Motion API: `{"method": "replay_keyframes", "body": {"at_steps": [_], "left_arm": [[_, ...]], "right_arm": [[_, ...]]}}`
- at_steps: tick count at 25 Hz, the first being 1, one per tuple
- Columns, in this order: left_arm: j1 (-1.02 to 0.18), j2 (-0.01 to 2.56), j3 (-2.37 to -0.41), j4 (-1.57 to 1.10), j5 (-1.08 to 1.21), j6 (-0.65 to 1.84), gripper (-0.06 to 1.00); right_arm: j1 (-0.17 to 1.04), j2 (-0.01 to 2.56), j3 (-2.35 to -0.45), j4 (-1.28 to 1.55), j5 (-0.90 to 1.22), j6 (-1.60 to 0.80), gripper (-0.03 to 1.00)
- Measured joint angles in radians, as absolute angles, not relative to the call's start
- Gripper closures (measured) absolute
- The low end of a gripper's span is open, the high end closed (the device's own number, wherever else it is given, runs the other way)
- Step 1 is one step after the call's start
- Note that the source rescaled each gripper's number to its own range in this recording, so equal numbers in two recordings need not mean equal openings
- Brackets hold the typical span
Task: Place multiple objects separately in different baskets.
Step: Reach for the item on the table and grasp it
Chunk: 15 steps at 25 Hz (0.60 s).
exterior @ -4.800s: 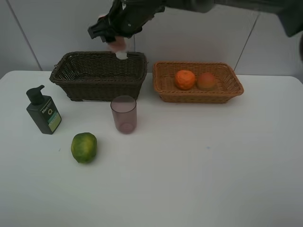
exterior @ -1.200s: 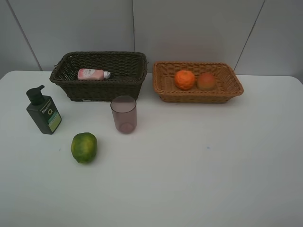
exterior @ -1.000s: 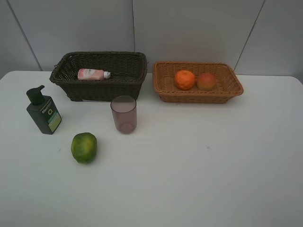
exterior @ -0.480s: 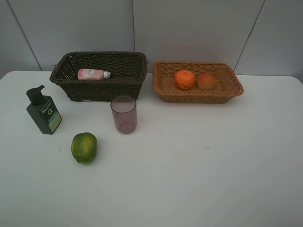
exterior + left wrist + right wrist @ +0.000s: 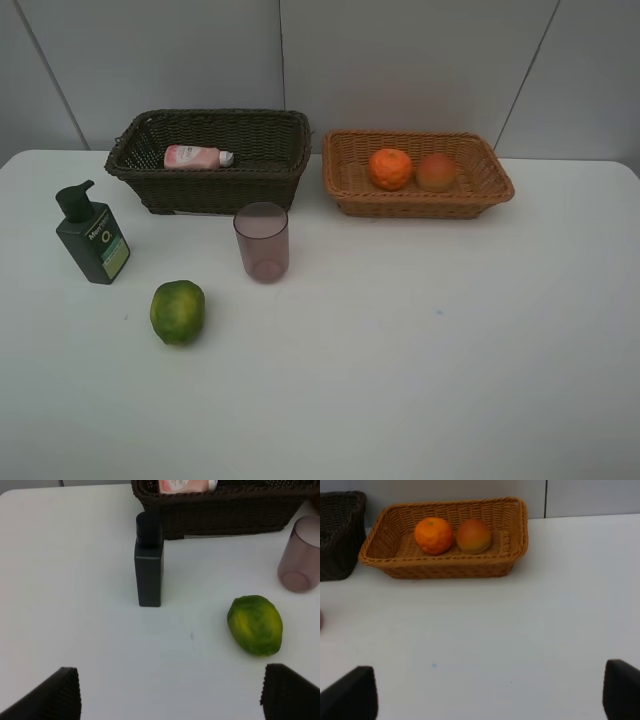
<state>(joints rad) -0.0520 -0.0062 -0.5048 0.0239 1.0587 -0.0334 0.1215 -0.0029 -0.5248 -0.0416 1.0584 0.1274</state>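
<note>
The dark brown basket [image 5: 150, 188] [image 5: 225, 517] holds the pink tube [image 5: 196, 157] [image 5: 185, 485]. In the tan basket [image 5: 350, 195] [image 5: 450, 567] lie the orange [image 5: 390, 168] [image 5: 434, 535] and the peach-like fruit [image 5: 436, 172] [image 5: 473, 536]. On the table stand the dark green pump bottle [image 5: 92, 236] [image 5: 148, 562] and the mauve cup [image 5: 262, 242] [image 5: 301, 556]; the green citrus [image 5: 177, 312] [image 5: 255, 625] lies in front of them. My left gripper [image 5: 170, 692] is open, with the bottle and citrus ahead of it. My right gripper [image 5: 490, 692] is open and empty. Neither arm shows in the high view.
The white table [image 5: 420, 340] is backed by a grey panelled wall [image 5: 400, 60]. The two baskets stand side by side at the table's far edge.
An arm held the pink tube over the dark basket several seconds ago; the tube now lies inside it and the arm is gone from the high view. Nothing has moved in the last second.
</note>
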Motion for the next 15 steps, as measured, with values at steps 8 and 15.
{"method": "replay_keyframes", "body": {"at_steps": [8, 15], "left_arm": [[-0.052, -0.006, -0.505, 0.024, 1.059, -0.033, 0.01], [-0.052, -0.006, -0.505, 0.024, 1.059, -0.033, 0.01]], "right_arm": [[0.085, -0.003, -0.525, -0.033, 1.058, 0.091, 0.01], [-0.018, -0.003, -0.525, -0.031, 1.058, 0.078, 0.01]]}}
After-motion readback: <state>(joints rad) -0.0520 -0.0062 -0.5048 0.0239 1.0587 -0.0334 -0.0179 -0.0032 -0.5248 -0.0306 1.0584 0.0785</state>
